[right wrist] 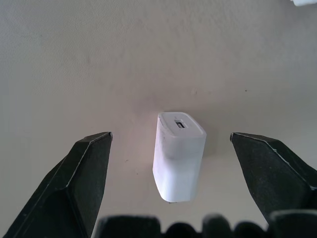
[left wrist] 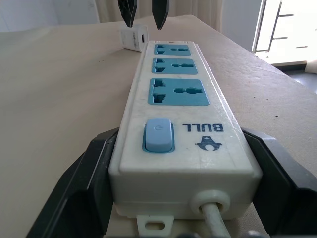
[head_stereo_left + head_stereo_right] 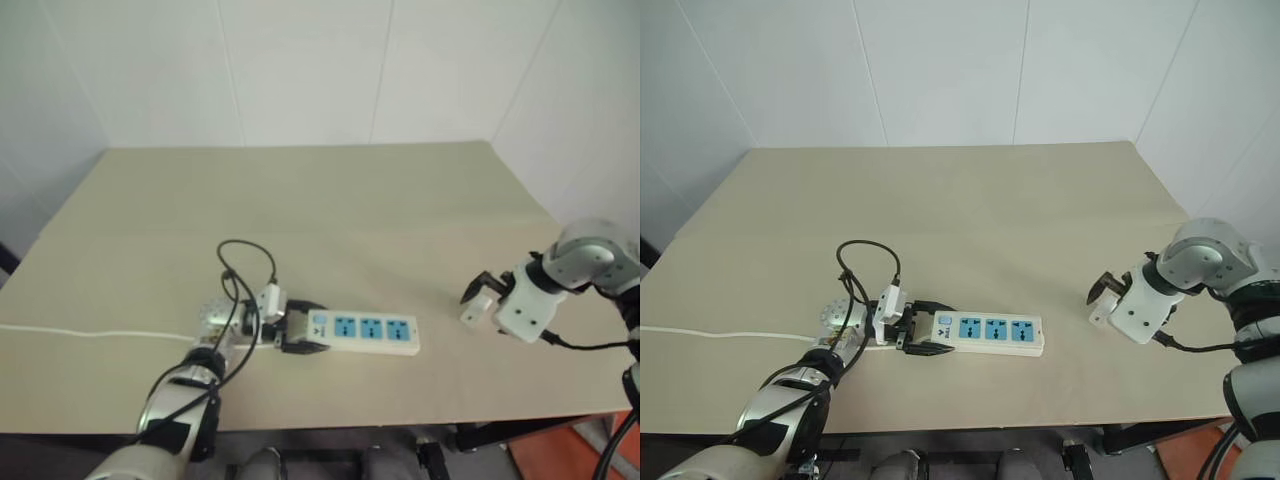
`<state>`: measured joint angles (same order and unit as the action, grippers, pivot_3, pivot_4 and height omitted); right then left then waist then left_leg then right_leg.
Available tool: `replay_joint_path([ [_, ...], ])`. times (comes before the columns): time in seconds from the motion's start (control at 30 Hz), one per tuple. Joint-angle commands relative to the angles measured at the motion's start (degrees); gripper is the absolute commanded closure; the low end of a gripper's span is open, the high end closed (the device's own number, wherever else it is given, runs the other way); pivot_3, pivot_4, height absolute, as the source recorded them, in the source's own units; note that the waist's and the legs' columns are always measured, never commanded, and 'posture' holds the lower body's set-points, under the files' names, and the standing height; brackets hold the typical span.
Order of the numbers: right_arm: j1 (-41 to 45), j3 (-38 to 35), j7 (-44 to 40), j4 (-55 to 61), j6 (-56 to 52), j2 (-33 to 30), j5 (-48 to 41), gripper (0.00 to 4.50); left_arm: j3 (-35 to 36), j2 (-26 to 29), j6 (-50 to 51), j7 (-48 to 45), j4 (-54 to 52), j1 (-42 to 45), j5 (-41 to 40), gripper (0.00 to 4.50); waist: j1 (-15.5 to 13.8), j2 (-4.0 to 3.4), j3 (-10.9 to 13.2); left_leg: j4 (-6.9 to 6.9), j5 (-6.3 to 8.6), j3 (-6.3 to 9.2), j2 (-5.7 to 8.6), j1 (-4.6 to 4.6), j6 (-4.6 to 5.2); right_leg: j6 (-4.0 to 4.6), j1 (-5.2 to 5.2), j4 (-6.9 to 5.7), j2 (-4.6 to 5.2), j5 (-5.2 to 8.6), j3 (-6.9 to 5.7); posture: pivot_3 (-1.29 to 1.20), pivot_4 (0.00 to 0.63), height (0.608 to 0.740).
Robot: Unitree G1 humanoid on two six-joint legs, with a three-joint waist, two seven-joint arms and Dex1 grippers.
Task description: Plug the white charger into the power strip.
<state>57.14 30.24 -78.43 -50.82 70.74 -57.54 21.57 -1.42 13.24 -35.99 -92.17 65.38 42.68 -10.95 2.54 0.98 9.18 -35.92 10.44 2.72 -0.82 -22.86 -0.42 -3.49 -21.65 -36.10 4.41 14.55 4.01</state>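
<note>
The left pincer [image 3: 923, 334] lies low on the beige counter [image 3: 330, 190], near its front edge, and pinches the power strip [image 3: 985, 332] at its cord end, one black finger [image 2: 81, 188] pressed to each long side. In the left wrist view the strip runs straight away from this pincer: first the blue rocker switch [image 2: 158, 135] and the printed brand mark, then three blue sockets [image 2: 177, 92] in a row. From the clamped end a thin white cord [image 3: 90, 334] trails across the counter toward its left edge. A black cable loop [image 3: 868, 262] arches just behind the left wrist.

To the right of the strip's free end lies a stretch of bare counter, and beyond it, near the right edge, the right pincer [image 1: 171, 163] points steeply down with its fingers [image 1: 79, 173] spread wide. The white charger [image 1: 178, 156] lies on the counter between them, touching neither, with open space on both sides; its small port faces sideways. In the head views the charger [image 3: 474, 312] shows as a small white block just under the fingertips, well apart from the strip.

Farther back the counter is broad, plain surface up to the rear edge, where it meets a white wall [image 3: 320, 70].
</note>
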Motion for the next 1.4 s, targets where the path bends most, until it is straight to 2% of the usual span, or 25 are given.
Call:
replay_joint_path([
  [0.03, 2.3, 0.7, 3.08, -2.06, 2.08, 0.78, 2.72, 0.0, -0.26, 0.4, -0.45, -0.33, -1.44, -0.97, -0.35, 1.19, 0.0, 0.0, 0.0, 0.0, 0.0, 0.01, 0.0, 0.0, 0.0, 0.0, 0.01, 0.0, 0.0, 0.0, 0.0, 0.0, 0.15, 0.74],
  [0.53, 7.75, 6.17, 15.66, -9.81, 5.69, 4.39, 16.22, 0.0, 0.49, 0.78, -0.14, 0.03, -4.65, -3.98, -0.49, 1.19, 0.15, -0.04, -0.02, 0.03, 0.0, 0.01, 0.0, 0.05, 0.0, 0.02, 0.0, -0.04, -0.01, 0.0, 0.01, 0.0, 0.15, 0.74],
  [0.63, 8.48, 7.25, 18.31, -10.58, 6.43, 4.67, 18.97, 0.52, 0.45, 0.86, -0.13, 0.08, -5.16, -4.48, -0.52, 1.19, 0.19, -0.05, -0.03, 0.03, 0.0, 0.01, 0.0, 0.05, 0.0, 0.03, 0.0, -0.04, -0.01, 0.0, 0.02, 0.0, 0.15, 0.74],
  [0.9, 10.49, 9.7, 26.27, -11.65, 7.04, 4.94, 25.44, 3.2, 0.2, 1.1, -0.22, 0.38, -5.92, -5.51, -0.29, 1.19, 0.31, -0.11, -0.06, 0.04, 0.0, 0.01, 0.0, 0.13, 0.0, 0.04, 0.05, -0.06, -0.01, 0.0, 0.03, 0.0, 0.15, 0.74],
  [0.93, 10.72, 10.05, 27.08, -11.78, 7.1, 4.92, 26.11, 3.36, 0.16, 1.09, -0.25, 0.43, -5.91, -5.55, -0.24, 1.19, 0.32, -0.11, -0.07, 0.04, 0.0, 0.01, 0.0, 0.16, 0.0, 0.04, 0.08, -0.05, -0.02, 0.0, 0.03, 0.0, 0.15, 0.74],
  [1.07, 11.81, 10.42, 28.62, -11.92, 7.69, 4.71, 26.8, 3.36, -0.06, 1.19, -0.54, 0.51, -5.55, -5.36, 0.09, 1.19, 0.33, -0.14, -0.08, 0.06, 0.0, 0.01, 0.0, 0.22, 0.0, 0.05, 0.15, -0.05, -0.02, 0.01, 0.03, 0.0, 0.15, 0.74],
  [1.13, 12.29, 9.89, 28.18, -11.78, 7.53, 4.49, 25.3, 3.36, -0.08, 1.17, -0.42, 0.39, -5.43, -5.11, 0.07, 1.19, 0.38, -0.14, -0.08, 0.06, 0.0, 0.01, 0.0, 0.25, 0.0, 0.06, 0.18, -0.04, -0.01, 0.01, 0.03, 0.0, 0.15, 0.74],
  [1.27, 11.04, 5.47, 20.65, -12.44, 4.42, 4.81, 10.29, 3.36, -0.05, 1.09, -0.05, 0.18, -5.41, -4.59, -0.06, 1.19, 0.48, -0.13, -0.08, 0.08, 0.0, 0.01, 0.0, 0.35, 0.0, 0.06, 0.31, -0.01, -0.01, 0.01, 0.03, 0.0, 0.15, 0.74],
  [1.4, 0.65, -4.89, 4.9, 2.52, -18.39, 3.35, -19.74, 3.36, -0.14, 1.49, -0.05, 0.61, -5.13, -4.21, 0.35, 1.19, 0.43, -0.11, -0.06, 0.07, 0.01, 0.08, -0.02, 0.47, 0.01, 0.06, 0.55, 0.04, -0.01, 0.01, -0.02, 0.0, 0.15, 0.74],
])
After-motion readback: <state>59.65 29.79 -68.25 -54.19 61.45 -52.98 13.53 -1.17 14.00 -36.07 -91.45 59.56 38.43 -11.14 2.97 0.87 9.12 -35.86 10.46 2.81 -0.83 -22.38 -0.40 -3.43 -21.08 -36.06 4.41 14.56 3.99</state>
